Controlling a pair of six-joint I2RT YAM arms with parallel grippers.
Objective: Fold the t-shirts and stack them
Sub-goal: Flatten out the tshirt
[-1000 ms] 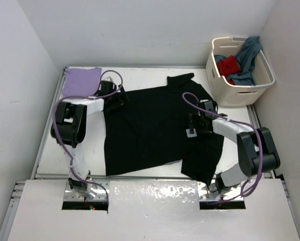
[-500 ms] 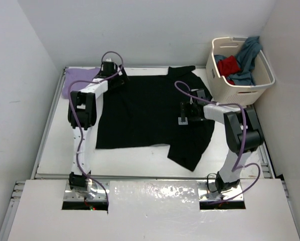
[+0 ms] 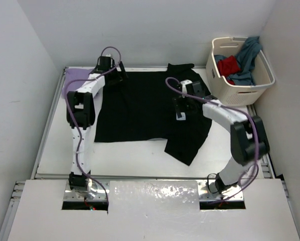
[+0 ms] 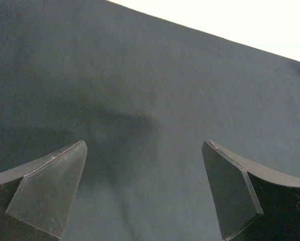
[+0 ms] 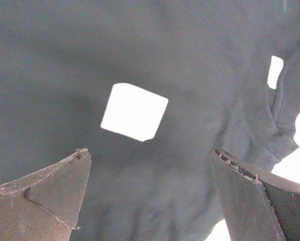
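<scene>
A: White table [image 3: 54, 145] status?
B: On it the black t-shirt [image 3: 140, 108] lies spread. The left claw [image 4: 144, 145] and right claw [image 5: 149, 150] hover above the cloth, jaws wide apart, holding nothing.
A: Procedure?
B: Pinch matching edges simultaneously; fold evenly.

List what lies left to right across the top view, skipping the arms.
lavender t-shirt → black t-shirt → laundry basket, holding the red t-shirt and teal t-shirt.
</scene>
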